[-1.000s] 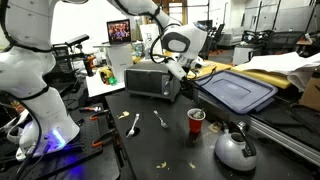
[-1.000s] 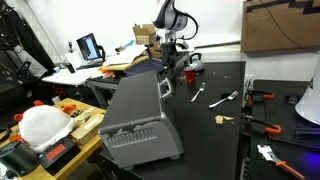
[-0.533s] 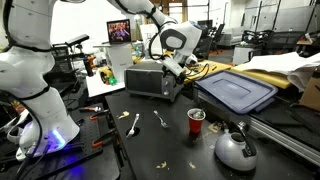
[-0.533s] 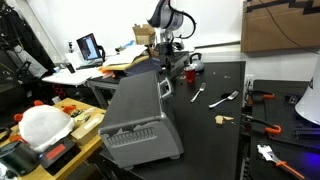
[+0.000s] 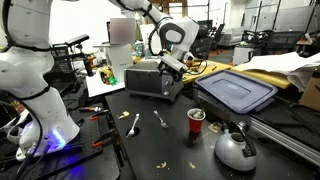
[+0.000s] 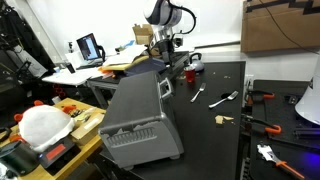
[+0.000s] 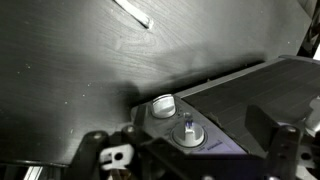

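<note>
My gripper [image 5: 172,64] hangs just above the front right corner of a grey toaster oven [image 5: 150,80]; both exterior views show it [image 6: 163,48] by the oven's [image 6: 138,112] far end. In the wrist view the two dark fingers are spread wide, with nothing held between them [image 7: 190,160]. Below them lie the oven's control panel, a white knob [image 7: 162,105] and a second dial knob [image 7: 187,133]. The gripper touches neither knob.
On the black table lie a spoon [image 5: 133,124] and a fork [image 5: 160,120]. A red cup [image 5: 196,120] and a metal kettle [image 5: 235,148] stand nearer the front. A blue-lidded bin [image 5: 236,90] sits beside the oven. Tools lie at the table's edge [image 6: 270,125].
The gripper has risen a little and shifted slightly over the oven's corner. Nothing on the table has moved.
</note>
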Available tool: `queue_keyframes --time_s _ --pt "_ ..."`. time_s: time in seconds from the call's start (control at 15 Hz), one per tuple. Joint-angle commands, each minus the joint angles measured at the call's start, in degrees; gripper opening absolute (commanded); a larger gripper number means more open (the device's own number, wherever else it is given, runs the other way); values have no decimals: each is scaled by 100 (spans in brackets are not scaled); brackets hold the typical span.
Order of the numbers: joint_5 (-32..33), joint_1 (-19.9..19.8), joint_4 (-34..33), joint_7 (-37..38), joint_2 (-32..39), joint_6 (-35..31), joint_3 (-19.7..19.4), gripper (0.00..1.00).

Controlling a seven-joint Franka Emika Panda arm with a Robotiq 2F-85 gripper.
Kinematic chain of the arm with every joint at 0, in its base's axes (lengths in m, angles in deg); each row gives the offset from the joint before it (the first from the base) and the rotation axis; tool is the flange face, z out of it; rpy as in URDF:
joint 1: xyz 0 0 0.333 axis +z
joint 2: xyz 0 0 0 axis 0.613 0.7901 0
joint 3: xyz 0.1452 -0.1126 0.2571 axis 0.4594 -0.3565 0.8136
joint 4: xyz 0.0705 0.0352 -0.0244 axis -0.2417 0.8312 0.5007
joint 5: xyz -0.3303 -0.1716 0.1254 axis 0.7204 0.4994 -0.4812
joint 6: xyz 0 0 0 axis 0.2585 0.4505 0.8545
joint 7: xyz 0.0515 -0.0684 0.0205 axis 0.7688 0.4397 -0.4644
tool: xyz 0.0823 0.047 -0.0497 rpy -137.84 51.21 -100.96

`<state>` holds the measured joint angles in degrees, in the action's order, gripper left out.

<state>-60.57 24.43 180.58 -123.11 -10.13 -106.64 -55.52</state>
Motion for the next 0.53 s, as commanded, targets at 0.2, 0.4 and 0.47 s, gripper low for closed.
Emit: queue_keyframes --time_s 0.2,0.4,0.47 --pt "539 366 84 -46 -119 40 -40 100" --pt "729 501 80 -51 -87 11 -21 100" --pt "798 542 85 -51 -75 -19 -20 100"
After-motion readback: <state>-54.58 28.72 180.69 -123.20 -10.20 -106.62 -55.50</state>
